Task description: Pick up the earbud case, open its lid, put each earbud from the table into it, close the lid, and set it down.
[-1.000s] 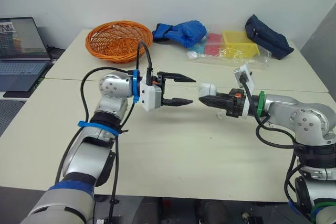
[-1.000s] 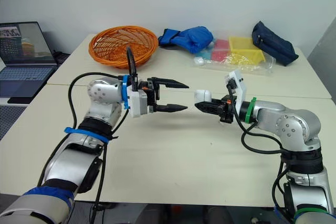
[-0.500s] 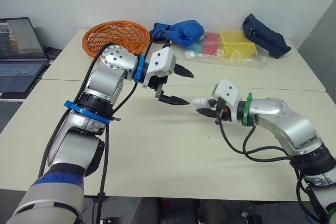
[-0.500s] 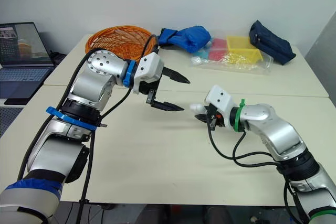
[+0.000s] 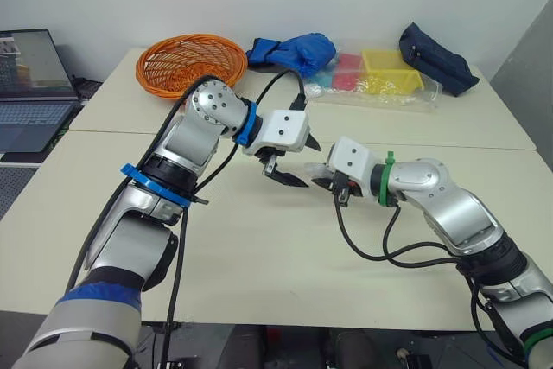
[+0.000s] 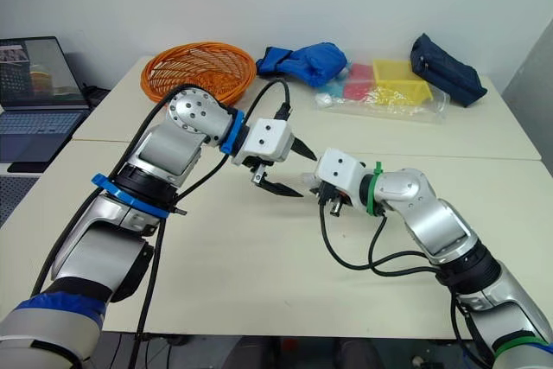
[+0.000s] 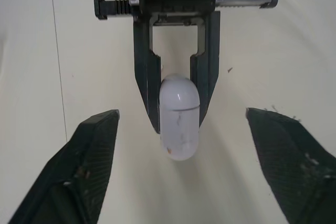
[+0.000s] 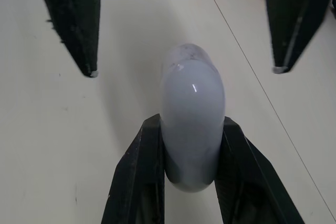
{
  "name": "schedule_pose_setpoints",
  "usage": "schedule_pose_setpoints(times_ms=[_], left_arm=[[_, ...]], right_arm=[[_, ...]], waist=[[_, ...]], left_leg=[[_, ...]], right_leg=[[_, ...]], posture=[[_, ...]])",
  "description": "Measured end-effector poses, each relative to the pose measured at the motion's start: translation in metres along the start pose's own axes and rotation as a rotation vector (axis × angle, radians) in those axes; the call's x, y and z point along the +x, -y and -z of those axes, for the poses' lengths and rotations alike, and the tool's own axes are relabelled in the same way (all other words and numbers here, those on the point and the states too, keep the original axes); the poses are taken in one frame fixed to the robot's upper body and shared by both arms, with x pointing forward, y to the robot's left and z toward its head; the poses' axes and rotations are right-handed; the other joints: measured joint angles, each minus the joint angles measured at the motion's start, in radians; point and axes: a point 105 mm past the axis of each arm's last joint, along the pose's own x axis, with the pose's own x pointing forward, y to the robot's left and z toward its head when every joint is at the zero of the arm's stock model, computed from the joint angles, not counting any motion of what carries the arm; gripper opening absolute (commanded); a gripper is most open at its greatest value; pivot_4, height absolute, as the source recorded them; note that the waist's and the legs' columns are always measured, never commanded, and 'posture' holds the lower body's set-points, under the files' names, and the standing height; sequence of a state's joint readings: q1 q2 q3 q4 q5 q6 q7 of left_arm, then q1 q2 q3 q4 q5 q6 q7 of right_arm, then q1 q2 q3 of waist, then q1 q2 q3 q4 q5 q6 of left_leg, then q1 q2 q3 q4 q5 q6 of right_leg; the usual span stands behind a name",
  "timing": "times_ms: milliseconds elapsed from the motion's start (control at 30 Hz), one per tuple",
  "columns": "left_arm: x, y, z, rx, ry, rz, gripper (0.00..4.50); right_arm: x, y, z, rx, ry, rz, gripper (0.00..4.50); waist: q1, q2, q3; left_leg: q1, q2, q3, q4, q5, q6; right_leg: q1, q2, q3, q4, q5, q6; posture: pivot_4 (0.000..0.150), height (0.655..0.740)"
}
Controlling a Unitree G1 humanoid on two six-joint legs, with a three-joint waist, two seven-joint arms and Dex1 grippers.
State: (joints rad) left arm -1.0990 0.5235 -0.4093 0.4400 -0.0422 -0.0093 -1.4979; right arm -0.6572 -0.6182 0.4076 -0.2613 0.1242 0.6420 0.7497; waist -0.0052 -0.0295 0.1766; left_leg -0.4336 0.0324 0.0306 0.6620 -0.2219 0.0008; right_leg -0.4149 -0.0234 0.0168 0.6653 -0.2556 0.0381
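Underneath everything is the pale table (image 5: 259, 248), which carries the rest of the scene; the earbud case (image 8: 191, 103) is held low over its middle, and the case does not touch the top. Far off to the robot's left of the case, past the table's edge, stands an open laptop (image 5: 30, 84). Beyond the case and to its left sits a round orange basket (image 5: 190, 62). Straight behind the case, well apart from it, lies a crumpled blue cloth bundle (image 5: 298, 49). Behind the case and to its right is a clear plastic bag (image 5: 380, 79) with yellow and pink things inside, and farther right again a dark navy pouch (image 5: 436, 60).

Closer in, the right gripper (image 7: 178, 127) reaches toward the case from the right, and its two black fingers (image 8: 149, 161) press on the case's two flanks, clamping it. The white, rounded case sticks out past the fingertips, a thin seam runs across it, and its lid sits flush on the body.

Facing it from the left of the case, the left gripper (image 5: 311, 166) points at the case's free end. Its fingers (image 7: 94, 145) are spread wide, one on each side of the case, with neither touching it.
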Motion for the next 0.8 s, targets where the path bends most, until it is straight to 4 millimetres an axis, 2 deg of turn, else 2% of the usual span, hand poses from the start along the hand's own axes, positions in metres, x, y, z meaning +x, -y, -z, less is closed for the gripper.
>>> schedule_pose_setpoints(times_ms=[33, 300, 767, 800], left_arm=[[0.0, 0.0, 0.001, -0.003, -0.002, 0.001, 2.67], [0.009, 0.0, 0.004, -0.035, 0.01, 0.006, 2.67], [0.01, 0.001, 0.006, -0.04, 0.002, 0.01, 2.67], [0.01, 0.002, 0.006, -0.04, 0.001, 0.011, 2.3]], right_arm=[[0.0, 0.0, 0.0, 0.0, -0.003, -0.001, 0.81], [0.0, -0.003, -0.006, -0.017, 0.001, -0.018, 0.81], [0.0, -0.005, -0.019, -0.034, 0.02, -0.024, 0.81], [0.0, -0.005, -0.019, -0.034, 0.02, -0.025, 0.81]], waist=[[0.0, 0.0, 0.0], [0.0, 0.0, 0.0], [0.0, 0.0, 0.0], [0.0, 0.0, 0.0]], left_leg=[[0.0, 0.0, 0.0, 0.0, 0.0, 0.0], [0.0, 0.0, 0.0, 0.0, 0.0, 0.0], [0.0, 0.0, 0.0, 0.0, 0.0, 0.0], [0.0, 0.0, 0.0, 0.0, 0.0, 0.0]], right_leg=[[0.0, 0.0, 0.0, 0.0, 0.0, 0.0], [0.0, 0.0, 0.0, 0.0, 0.0, 0.0], [0.0, 0.0, 0.0, 0.001, 0.0, 0.0], [0.0, 0.0, 0.0, 0.001, 0.0, 0.0]], posture=[[0.15, 0.74], [0.15, 0.74], [0.15, 0.74], [0.15, 0.74]])
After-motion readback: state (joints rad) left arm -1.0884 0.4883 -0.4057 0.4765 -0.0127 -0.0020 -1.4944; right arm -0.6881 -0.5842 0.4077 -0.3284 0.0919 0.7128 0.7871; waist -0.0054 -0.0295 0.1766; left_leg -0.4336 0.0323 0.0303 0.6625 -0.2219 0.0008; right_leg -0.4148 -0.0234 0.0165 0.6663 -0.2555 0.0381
